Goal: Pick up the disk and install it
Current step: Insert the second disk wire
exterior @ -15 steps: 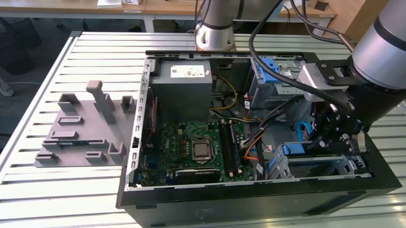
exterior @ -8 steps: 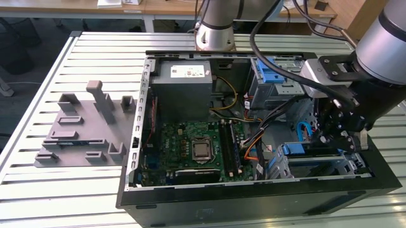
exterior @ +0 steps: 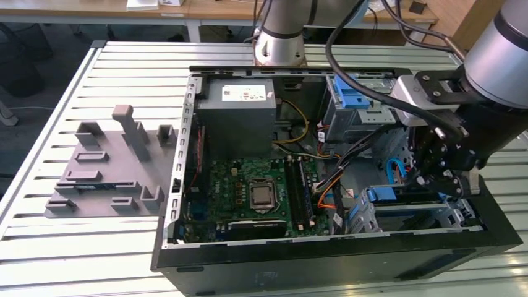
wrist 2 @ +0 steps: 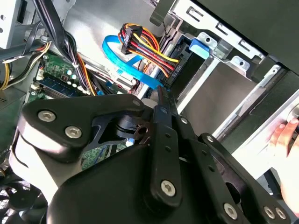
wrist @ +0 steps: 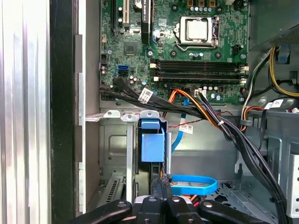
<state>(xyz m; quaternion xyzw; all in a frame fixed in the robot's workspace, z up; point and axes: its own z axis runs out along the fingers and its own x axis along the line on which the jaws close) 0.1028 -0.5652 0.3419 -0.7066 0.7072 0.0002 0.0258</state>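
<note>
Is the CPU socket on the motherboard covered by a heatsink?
No: in the first wrist view the CPU socket on the motherboard lies bare, its silver chip top exposed with no heatsink over it.

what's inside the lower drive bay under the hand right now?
In the first wrist view, the bay holds a dark, edge-on unit with a blue bracket tab on top, likely the disk. The hand and a blue cable cover its near end, so seating can't be judged.

One open computer case (exterior: 330,253), one motherboard (exterior: 247,185) with one CPU socket (exterior: 262,193), one grey power-supply box (exterior: 239,108). One grey fixture plate (exterior: 107,167) on the slatted table (exterior: 66,247). One robot arm, one gripper (exterior: 446,182). One blue flat cable (wrist: 194,185). One person's hand (wrist 2: 286,135).
</note>
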